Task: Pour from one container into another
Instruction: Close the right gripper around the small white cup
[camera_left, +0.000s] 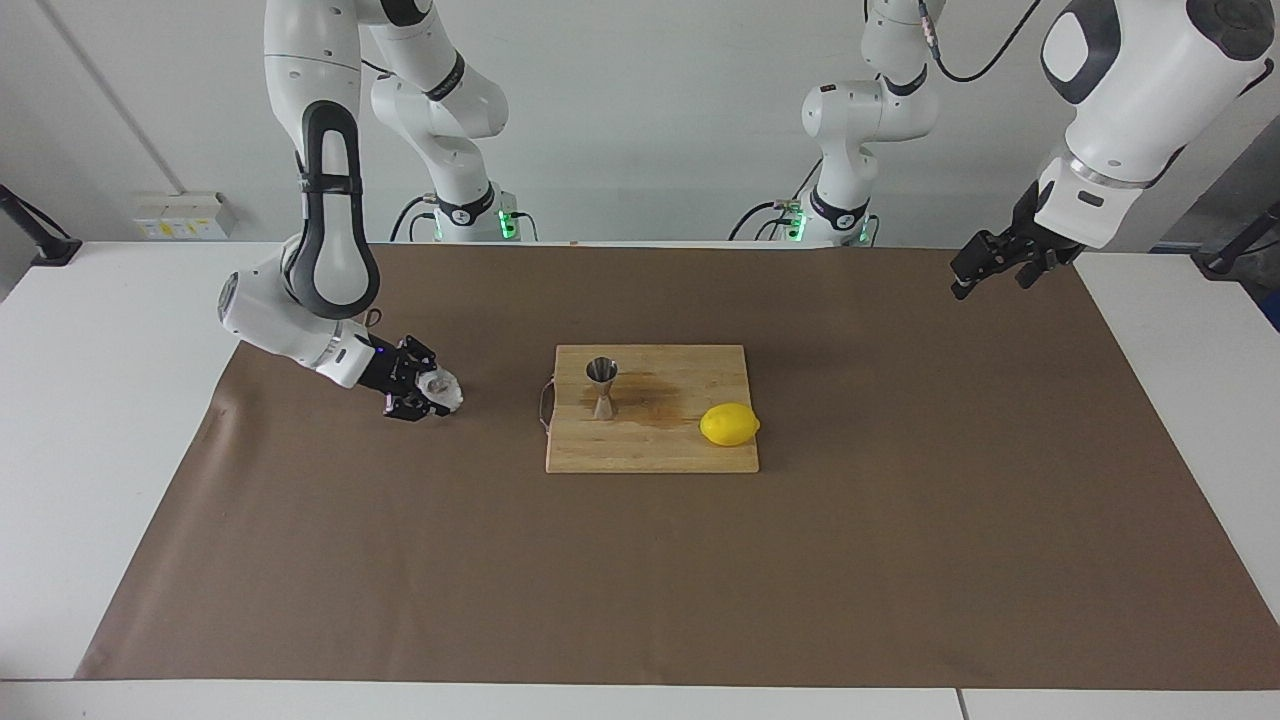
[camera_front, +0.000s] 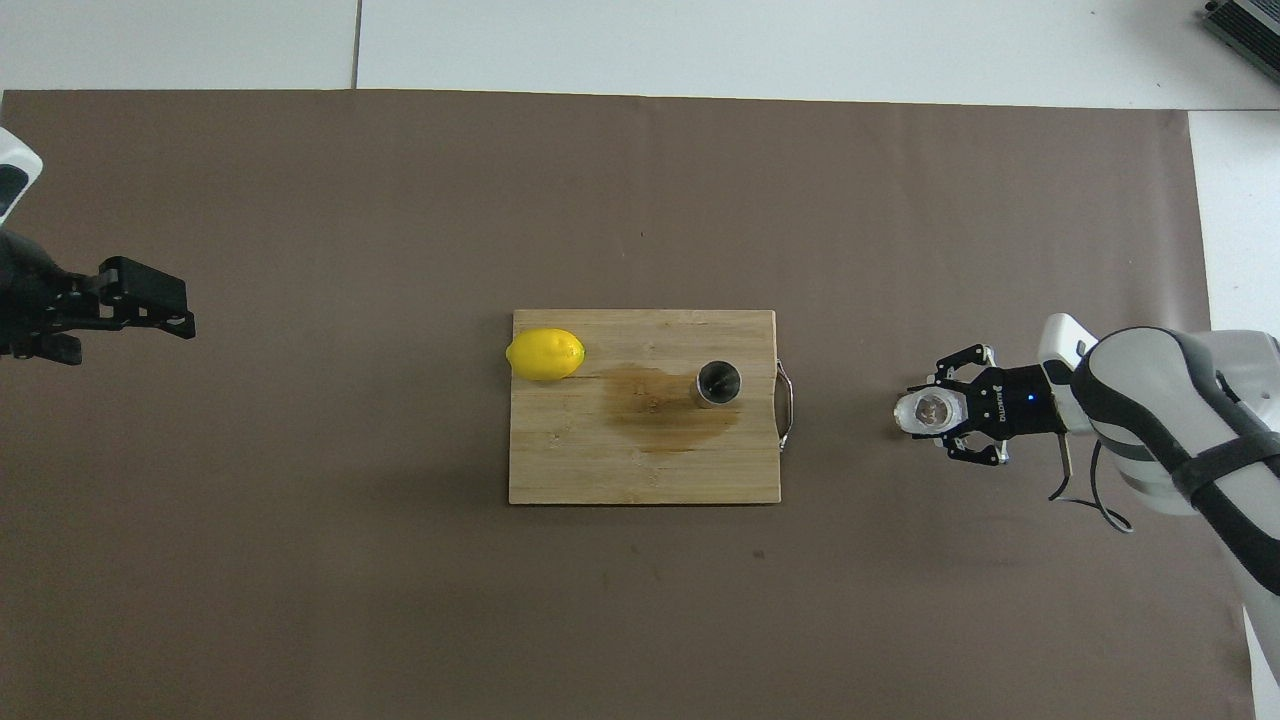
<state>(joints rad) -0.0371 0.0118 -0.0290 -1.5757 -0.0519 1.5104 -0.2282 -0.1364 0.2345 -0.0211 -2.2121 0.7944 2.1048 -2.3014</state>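
Observation:
The small white bumpy cup (camera_left: 442, 388) (camera_front: 928, 412) is low over the brown mat toward the right arm's end of the table, beside the cutting board. My right gripper (camera_left: 432, 392) (camera_front: 940, 413) is shut on it from the side; I cannot tell whether the cup rests on the mat. The steel jigger (camera_left: 602, 388) (camera_front: 718, 384) stands upright on the wooden cutting board (camera_left: 650, 445) (camera_front: 620, 470), at the end nearest the cup. My left gripper (camera_left: 985, 265) (camera_front: 140, 300) waits empty, raised over the mat at the left arm's end.
A yellow lemon (camera_left: 729, 424) (camera_front: 545, 354) lies on the board at the end toward the left arm. A dark wet stain (camera_left: 660, 400) (camera_front: 655, 410) marks the board between lemon and jigger. A metal handle (camera_front: 787, 405) sticks out of the board toward the cup.

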